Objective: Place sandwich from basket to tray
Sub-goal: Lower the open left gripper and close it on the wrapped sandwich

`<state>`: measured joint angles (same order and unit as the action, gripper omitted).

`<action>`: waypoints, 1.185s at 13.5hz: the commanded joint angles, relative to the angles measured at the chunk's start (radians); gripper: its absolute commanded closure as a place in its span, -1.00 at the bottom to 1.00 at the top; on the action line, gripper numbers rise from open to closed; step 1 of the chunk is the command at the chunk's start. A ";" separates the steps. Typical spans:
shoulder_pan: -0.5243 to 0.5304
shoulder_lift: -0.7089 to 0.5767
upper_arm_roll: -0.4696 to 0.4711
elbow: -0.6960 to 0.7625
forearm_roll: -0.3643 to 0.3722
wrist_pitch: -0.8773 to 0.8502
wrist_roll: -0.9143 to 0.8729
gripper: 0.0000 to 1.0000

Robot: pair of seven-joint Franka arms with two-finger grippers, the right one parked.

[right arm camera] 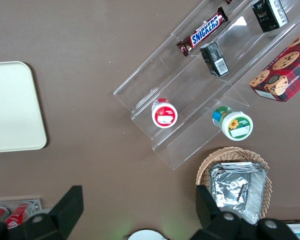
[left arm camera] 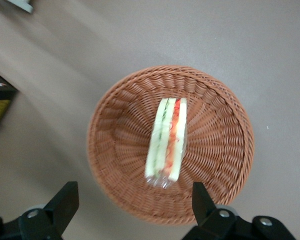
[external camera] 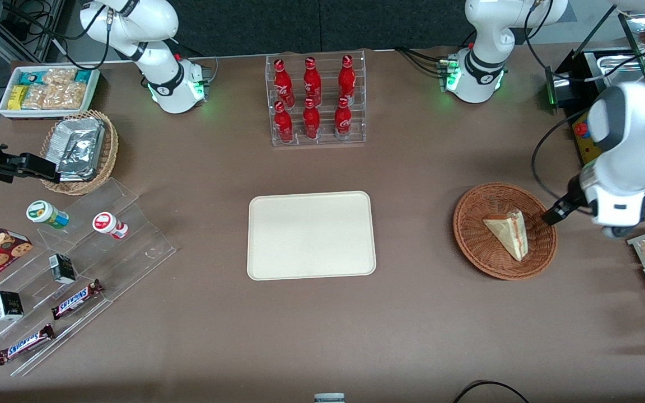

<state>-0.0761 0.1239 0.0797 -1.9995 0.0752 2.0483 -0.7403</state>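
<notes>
Brown table [external camera: 412,313] — sandwich [left arm camera: 166,141] in basket [left arm camera: 115,150]; claw [left arm camera: 135,202] above, spread wide.

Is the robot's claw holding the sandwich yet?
No, nothing is held. The gripper hangs open above the basket, and the sandwich lies in it.

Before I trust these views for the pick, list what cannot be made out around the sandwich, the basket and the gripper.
- Gripper: in the front view its opening can't be made out; the wrist view shows it open above the basket.
- Fingers: bases cut off by the wrist view's edge.
- Sandwich: its underside is hidden against the basket in both views.
- Sandwich wrap: too blurred in the wrist view to trace.
- Tray: outside the wrist view.
</notes>
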 commanded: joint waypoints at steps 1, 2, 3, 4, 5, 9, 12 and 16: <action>-0.010 -0.003 -0.001 -0.098 0.015 0.142 -0.056 -1.00; -0.010 -0.004 -0.003 -0.152 0.015 0.218 -0.056 -1.00; -0.013 -0.006 -0.005 -0.186 0.015 0.261 -0.054 -1.00; -0.024 -0.003 -0.003 -0.205 0.017 0.282 -0.051 -1.00; -0.030 0.003 -0.005 -0.206 0.017 0.286 -0.053 -1.00; -0.054 0.034 -0.005 -0.219 0.017 0.346 -0.056 -1.00; -0.056 0.060 -0.003 -0.251 0.020 0.398 -0.051 -1.00; -0.054 0.086 -0.003 -0.258 0.074 0.400 -0.054 -0.96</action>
<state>-0.1244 0.2018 0.0723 -2.2491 0.1221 2.4259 -0.7732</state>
